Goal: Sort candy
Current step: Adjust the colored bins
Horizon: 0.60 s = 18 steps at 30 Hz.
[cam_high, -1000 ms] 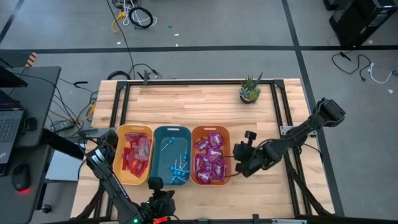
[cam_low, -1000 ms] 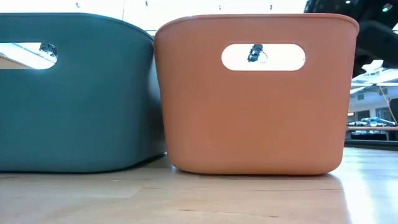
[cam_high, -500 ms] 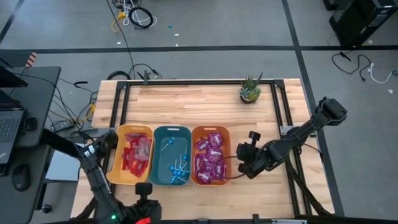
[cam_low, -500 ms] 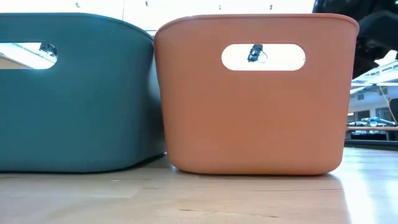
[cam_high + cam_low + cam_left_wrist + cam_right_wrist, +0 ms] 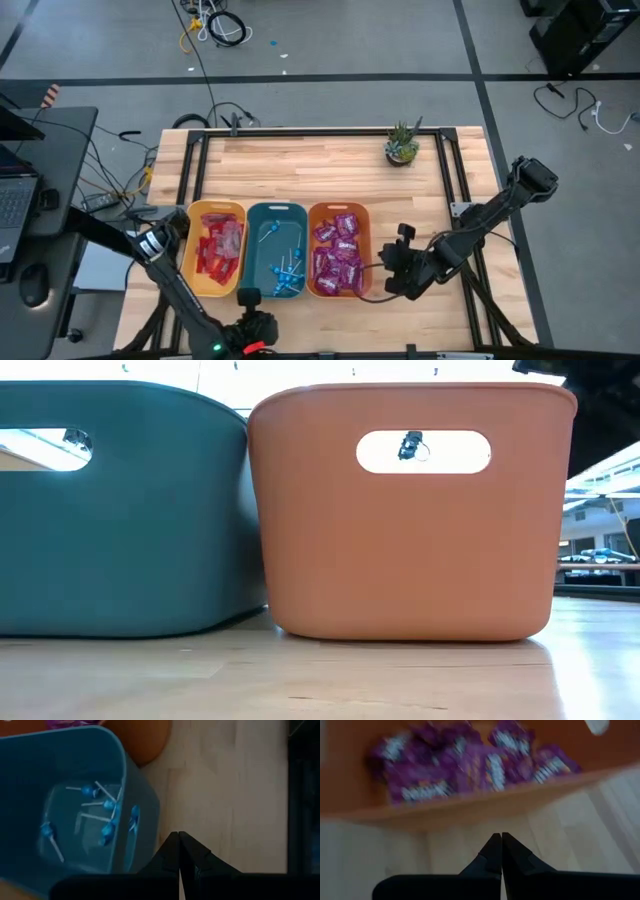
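You have three bins side by side near the front edge of the tabletop (image 5: 320, 165). The yellow bin (image 5: 187, 262) sits nearest the left edge and holds the red packets (image 5: 218, 245). The teal bin (image 5: 255, 225) in the middle holds the blue lollipops (image 5: 287, 275), which cluster toward its front end; the left wrist view shows them lying loose on its floor with their white sticks pointing different ways. The orange bin (image 5: 366, 240) holds the purple packets (image 5: 338, 255), piled across most of its floor.

Your right gripper (image 5: 385, 277) sits well above the bare wood just beside the orange bin, on the side toward the right edge. Its jaws are pressed together and hold nothing; the right wrist view shows them tip to tip with the purple packets beyond the bin wall.

Your left gripper (image 5: 250, 297) is at the front edge, just outside the teal bin's front end. Its jaws are likewise closed on nothing.

A small potted plant (image 5: 402, 143) stands near the back edge, toward the right corner, well apart from the bins.
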Tool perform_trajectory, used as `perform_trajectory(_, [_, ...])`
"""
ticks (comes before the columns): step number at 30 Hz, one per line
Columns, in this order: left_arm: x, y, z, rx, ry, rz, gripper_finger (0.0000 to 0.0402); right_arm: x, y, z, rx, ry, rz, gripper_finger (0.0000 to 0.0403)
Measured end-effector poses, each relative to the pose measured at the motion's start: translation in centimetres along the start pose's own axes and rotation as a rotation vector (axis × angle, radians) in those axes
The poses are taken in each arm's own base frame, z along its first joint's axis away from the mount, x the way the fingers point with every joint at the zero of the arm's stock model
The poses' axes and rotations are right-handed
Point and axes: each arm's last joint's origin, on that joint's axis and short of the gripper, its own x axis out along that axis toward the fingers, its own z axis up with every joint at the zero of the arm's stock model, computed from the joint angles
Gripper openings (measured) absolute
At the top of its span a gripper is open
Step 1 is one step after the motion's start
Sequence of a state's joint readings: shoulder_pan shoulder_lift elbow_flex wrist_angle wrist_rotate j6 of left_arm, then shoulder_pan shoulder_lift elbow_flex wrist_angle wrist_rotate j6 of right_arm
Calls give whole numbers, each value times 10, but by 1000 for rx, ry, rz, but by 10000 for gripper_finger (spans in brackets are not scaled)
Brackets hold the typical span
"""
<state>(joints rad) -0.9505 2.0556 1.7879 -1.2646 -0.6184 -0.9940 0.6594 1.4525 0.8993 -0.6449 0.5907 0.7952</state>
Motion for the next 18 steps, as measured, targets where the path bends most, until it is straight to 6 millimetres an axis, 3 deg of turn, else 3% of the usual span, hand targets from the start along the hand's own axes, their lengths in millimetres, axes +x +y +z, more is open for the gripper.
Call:
perform_trajectory(5, [22, -3, -5, 22, -43, 12, 0, -17, -9, -10, 17, 47, -31, 0])
perform_trajectory(9, [34, 1, -7, 17, -57, 57, 0, -40, -7, -11, 55, -3, 75, 0])
perform_trajectory(14, [42, 4, -8, 17, -99, 106, 0, -59, 18, -3, -113, -185, 315, 0])
perform_trajectory(18, [49, 6, -7, 2, -98, 115, 0, -54, 38, 2, -246, -246, 432, 0])
